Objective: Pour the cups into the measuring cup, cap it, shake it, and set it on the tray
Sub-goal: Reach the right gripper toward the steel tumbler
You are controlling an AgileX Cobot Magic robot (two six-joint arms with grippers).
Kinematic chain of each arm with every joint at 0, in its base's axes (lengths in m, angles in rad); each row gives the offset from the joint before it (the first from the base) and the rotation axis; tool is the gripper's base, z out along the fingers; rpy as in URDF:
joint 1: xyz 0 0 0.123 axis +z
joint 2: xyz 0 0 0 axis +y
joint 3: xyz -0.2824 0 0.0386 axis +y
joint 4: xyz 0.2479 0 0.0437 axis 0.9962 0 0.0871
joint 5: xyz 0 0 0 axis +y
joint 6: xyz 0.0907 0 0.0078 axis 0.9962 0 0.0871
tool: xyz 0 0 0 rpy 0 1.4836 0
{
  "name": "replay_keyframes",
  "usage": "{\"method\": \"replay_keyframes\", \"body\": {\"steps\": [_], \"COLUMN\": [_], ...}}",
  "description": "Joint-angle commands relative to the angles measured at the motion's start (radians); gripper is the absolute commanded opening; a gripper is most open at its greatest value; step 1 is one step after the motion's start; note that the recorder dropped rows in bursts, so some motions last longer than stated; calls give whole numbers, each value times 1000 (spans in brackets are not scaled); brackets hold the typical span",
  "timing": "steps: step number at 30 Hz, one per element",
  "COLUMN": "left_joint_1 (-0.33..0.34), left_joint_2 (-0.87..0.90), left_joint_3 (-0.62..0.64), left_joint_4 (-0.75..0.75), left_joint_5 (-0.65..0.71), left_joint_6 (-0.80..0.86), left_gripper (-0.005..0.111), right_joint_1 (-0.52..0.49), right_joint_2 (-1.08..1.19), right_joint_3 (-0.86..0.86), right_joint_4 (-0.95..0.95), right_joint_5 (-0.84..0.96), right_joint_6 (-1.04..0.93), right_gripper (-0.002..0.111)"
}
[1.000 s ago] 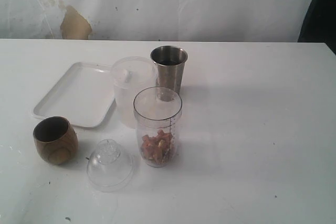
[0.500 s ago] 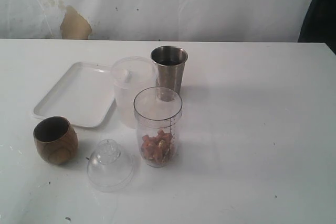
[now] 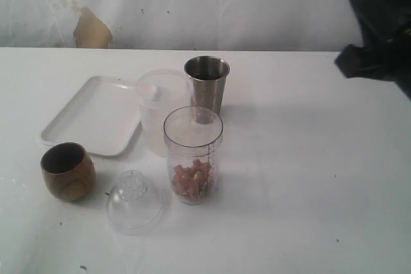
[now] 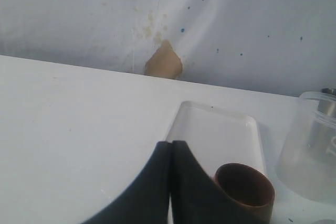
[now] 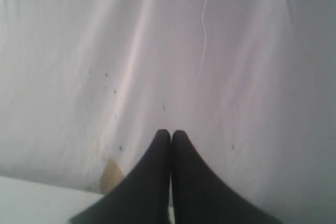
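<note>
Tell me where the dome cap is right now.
In the exterior view the dome cap sits on the table, left of centre near the front, between the wooden cup on its left and the measuring cup on its right.

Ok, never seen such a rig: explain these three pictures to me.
It is a robot with two arms, each ending in a two-fingered gripper. One picture looks over the white table; the other two come from cameras on the wrists. The left gripper and right gripper are both shut, holding nothing. On the table stand a rounded brown wooden cup, a shiny steel tumbler, a frosted plastic cup and a tall clear measuring cup with orange-brown pieces inside. Its clear dome cap lies beside it; a flat white tray lies further back.
</note>
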Motion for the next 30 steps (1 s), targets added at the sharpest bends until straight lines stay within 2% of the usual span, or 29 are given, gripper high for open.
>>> {"method": "replay_keyframes", "body": {"steps": [1,5,8,15,17,19,23,24,26,30], "left_joint_1": [0,0,0,0,0,0,0,0,0,0], "left_joint_2": [-4,-4,-4,-4,-4,-4,-4,-4,-4,-4], "left_joint_3": [6,6,6,6,6,6,6,6,6,6], "left_joint_4": [6,6,6,6,6,6,6,6,6,6], "left_joint_5": [0,0,0,0,0,0,0,0,0,0], "left_joint_6": [0,0,0,0,0,0,0,0,0,0], "left_gripper": [0,0,0,0,0,0,0,0,0,0], "right_joint_1": [3,-26,-64,-174,-182,-182,-176,-175,-176,-169], "right_joint_2": [249,420,516,686,728,763,837,850,881,943], "right_joint_3": [-85,-151,-201,-369,-413,-443,-476,-484,-505,-537], "right_joint_4": [34,12,-82,-631,-732,-778,-771,-771,-768,-766], "right_joint_5": [-16,-16,-16,-16,-16,-16,-34,-34,-34,-70], "right_joint_6": [-51,-67,15,315,354,354,346,346,350,350], "right_gripper": [0,2,5,17,25,38,70,74,78,78]}}
